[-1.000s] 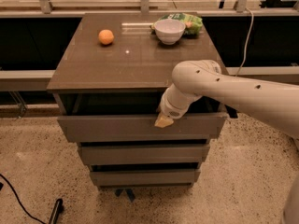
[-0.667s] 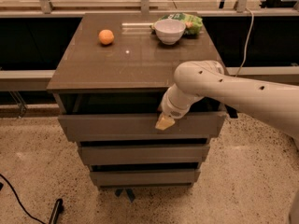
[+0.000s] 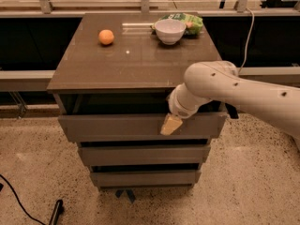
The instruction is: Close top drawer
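The top drawer (image 3: 117,126) is a wide grey flat front with no handle, the largest of three. It stands pulled out a little from the cabinet, with a dark gap above it. My gripper (image 3: 170,124) hangs from the white arm (image 3: 234,90) that reaches in from the right. Its pale tip rests against the drawer's front panel, right of the middle.
The brown cabinet top (image 3: 136,60) carries an orange (image 3: 106,37), a white bowl (image 3: 169,31) and a green bag (image 3: 187,21) at the back. Two narrower drawer fronts (image 3: 143,154) sit below. A black cable (image 3: 18,203) lies on the speckled floor at left.
The gripper and arm have shifted slightly right along the drawer front. The drawer's opening looks much the same.
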{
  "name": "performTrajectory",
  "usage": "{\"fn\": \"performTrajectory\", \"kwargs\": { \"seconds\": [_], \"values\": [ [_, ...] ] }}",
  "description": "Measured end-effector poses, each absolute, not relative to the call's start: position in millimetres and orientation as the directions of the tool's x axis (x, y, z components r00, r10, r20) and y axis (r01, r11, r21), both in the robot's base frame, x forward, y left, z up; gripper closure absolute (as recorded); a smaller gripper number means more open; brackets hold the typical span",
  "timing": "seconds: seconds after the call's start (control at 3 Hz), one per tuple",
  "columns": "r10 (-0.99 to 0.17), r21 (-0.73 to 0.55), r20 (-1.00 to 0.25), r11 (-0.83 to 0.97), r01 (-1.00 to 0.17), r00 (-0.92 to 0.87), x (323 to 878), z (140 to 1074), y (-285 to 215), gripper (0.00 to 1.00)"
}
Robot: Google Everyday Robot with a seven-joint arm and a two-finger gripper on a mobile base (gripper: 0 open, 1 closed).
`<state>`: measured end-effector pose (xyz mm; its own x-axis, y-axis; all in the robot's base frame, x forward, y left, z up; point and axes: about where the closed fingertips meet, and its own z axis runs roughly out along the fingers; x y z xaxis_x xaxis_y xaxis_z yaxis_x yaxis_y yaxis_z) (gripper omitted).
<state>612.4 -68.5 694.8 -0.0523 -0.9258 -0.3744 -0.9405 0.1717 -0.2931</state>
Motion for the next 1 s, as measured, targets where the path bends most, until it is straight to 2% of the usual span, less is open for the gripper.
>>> {"fn": "performTrajectory", "kwargs": {
  "seconds": [0.67, 1.0],
  "values": [
    [-0.895, -0.390, -0.442, 0.250, -0.886, -0.058, 591, 735, -86, 0.28],
    [-0.868, -0.354, -0.494, 0.246, -0.902, -0.043, 567, 728, -76, 0.54]
  ]
}}
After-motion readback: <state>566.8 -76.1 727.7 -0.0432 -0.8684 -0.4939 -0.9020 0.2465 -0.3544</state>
